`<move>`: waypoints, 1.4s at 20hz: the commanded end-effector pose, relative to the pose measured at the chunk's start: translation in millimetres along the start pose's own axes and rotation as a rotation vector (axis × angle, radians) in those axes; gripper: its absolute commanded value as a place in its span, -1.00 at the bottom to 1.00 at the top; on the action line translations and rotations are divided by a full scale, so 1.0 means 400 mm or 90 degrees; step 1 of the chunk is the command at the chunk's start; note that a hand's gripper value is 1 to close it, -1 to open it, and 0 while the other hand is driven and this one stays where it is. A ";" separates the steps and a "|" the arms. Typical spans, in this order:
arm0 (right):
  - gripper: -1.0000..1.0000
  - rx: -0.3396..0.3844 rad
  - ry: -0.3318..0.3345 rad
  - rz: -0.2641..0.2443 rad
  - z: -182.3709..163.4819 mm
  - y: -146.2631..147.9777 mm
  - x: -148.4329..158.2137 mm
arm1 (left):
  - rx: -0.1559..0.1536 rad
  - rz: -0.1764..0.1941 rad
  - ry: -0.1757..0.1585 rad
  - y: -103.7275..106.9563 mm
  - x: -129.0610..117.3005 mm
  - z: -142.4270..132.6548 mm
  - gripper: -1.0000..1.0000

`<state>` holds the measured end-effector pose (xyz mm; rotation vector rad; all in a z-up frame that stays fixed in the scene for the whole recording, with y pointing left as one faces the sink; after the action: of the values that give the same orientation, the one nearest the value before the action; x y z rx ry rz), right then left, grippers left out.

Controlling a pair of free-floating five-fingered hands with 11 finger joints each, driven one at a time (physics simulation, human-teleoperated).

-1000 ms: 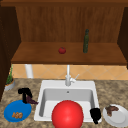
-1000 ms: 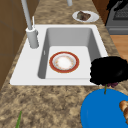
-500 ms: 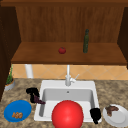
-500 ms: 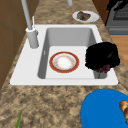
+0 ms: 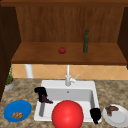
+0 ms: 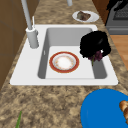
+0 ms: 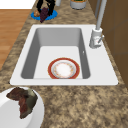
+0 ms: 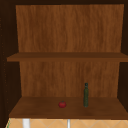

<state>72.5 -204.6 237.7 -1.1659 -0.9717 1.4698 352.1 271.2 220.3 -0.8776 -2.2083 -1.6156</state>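
While gripped, seemingly: left hand's [image 5: 41,93] purple item [image 5: 46,99]

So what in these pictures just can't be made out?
- Front view: the big red ball hides the sink's red-rimmed plate.
- Left side view: the black left hand covers most of the dark purple item it holds; what it is stays unclear.
- Front view: the brown bits on the round blue plate are too small to identify.

The red ball [image 5: 67,114] hides the sink [image 5: 88,93] floor in the front view. The blue plate [image 6: 105,108] is cut off at the left side view's edge. The dark purple item [image 5: 46,99] in the left hand [image 5: 41,93] is too blurred to identify.
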 end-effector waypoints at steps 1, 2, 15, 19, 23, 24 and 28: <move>0.00 0.000 0.000 0.000 0.000 0.000 0.000 | -0.014 0.001 0.011 0.002 -0.031 -0.067 1.00; 0.00 0.000 0.000 0.000 0.000 0.000 0.000 | -0.014 0.001 0.010 -0.001 -0.041 -0.083 1.00; 0.00 0.000 0.000 0.000 0.000 0.000 0.000 | -0.004 -0.013 0.011 -0.124 -0.280 -0.255 1.00; 0.00 0.000 0.000 0.000 0.000 0.000 0.000 | 0.004 -0.016 0.017 -0.190 -0.361 -0.286 1.00; 0.00 0.000 0.000 0.000 0.000 0.000 0.000 | -0.007 -0.031 0.016 -0.253 -0.454 -0.323 1.00; 0.00 0.000 0.000 0.000 0.000 0.000 0.000 | -0.009 -0.032 0.016 -0.268 -0.477 -0.332 1.00; 0.00 0.000 0.000 0.000 0.000 0.000 0.000 | -0.004 -0.028 0.008 -0.317 -0.575 -0.346 1.00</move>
<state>72.5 -204.6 237.7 -1.1659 -0.9717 1.4698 423.0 59.6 68.5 -0.8550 -2.2008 -1.6402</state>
